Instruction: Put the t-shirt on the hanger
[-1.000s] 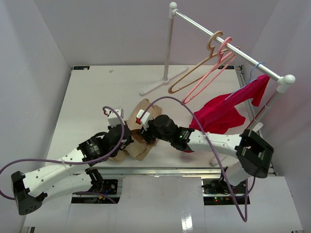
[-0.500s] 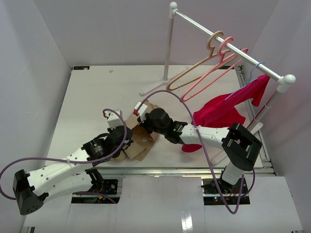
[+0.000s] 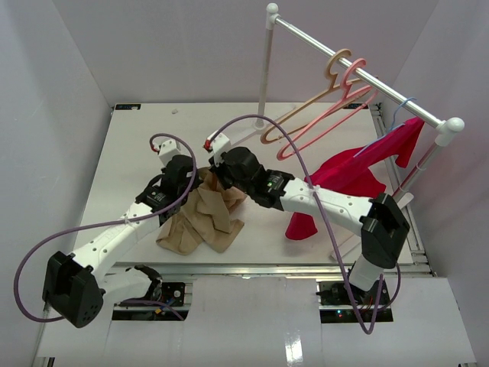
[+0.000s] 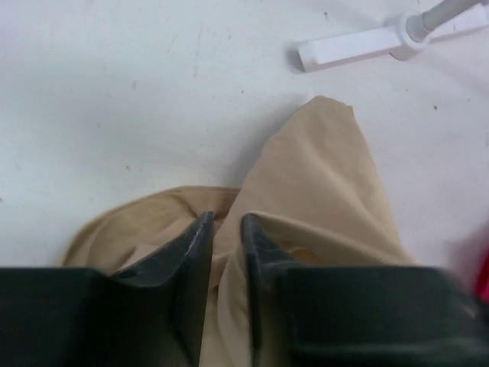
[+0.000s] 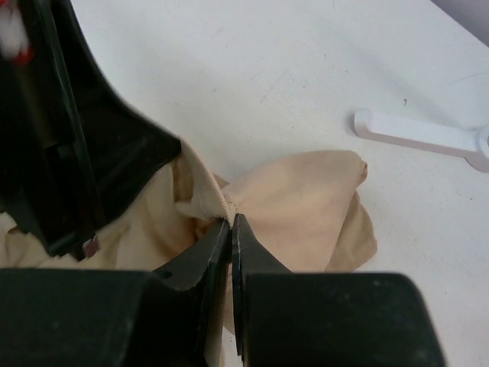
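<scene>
The left pincer, now nearer the middle of the worktop than a second ago, pinches a fold of the shirt between almost-closed fingers. The shirt, already held up before, is drawn up into a peak between the arms, with its lower part draped on the worktop toward the near edge. The right pincer, lifted, is pressed together on a neighbouring fold. The hanger hangs on the rail toward the far right corner, well apart. The shirt looks gripped and raised, but not yet opened for threading.
</scene>
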### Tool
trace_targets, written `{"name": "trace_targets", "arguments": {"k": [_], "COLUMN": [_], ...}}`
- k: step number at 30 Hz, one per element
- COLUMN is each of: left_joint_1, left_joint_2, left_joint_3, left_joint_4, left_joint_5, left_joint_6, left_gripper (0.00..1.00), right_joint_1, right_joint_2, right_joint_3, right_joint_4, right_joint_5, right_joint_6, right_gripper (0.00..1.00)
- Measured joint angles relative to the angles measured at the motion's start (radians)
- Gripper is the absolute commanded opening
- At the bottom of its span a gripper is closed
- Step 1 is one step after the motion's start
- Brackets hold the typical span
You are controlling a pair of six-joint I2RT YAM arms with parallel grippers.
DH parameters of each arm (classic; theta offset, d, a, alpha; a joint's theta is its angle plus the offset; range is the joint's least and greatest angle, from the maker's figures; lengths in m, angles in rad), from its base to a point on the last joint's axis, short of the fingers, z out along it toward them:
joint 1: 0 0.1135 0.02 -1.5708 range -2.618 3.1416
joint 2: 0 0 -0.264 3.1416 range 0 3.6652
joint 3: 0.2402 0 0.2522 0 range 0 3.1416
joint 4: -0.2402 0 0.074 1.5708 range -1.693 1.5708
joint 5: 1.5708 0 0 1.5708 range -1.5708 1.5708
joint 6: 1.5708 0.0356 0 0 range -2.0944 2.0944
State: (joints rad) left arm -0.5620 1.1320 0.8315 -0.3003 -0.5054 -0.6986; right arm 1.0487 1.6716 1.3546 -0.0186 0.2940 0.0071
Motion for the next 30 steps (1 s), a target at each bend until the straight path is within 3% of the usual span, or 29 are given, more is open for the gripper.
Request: {"name": "trace_targets", "arguments": {"k": [4,11,16,26,30], "left_joint_1": [0.020,0.015,0.015,0.013,0.012], "left_joint_2": [-0.068,-0.272,-0.261,-0.390,-0.364], "left_joint_3": [-0.113,-0.137,-0.144,-0.160,-0.151], "left_joint_4": [0.006,-0.014,-0.015,-0.118,-0.118], "left_joint_5": [0.088,0.210,0.282,0.329,0.349], "left_joint_6": [0.006,-0.006,-0.010,-0.024,-0.061], "left_gripper": [0.58,0.56,0.51,0.58,0.58], "right_joint_1": [-0.006,-0.006,-0.006,-0.006,-0.006], "right_joint_2": [0.094,0.130,0.128,0.128,0.128], "right_joint_3": [0.109,0.121,0.121,0.121,0.121], "right_joint_4": [-0.047,-0.112,-0.114,-0.123,-0.126], "right_joint_5": [0.021,0.026,0.026,0.025,0.025], "right_joint_6": [0.023,0.079,0.108,0.126,0.136], "right_gripper": [0.08,0.08,0.08,0.08,0.08]}}
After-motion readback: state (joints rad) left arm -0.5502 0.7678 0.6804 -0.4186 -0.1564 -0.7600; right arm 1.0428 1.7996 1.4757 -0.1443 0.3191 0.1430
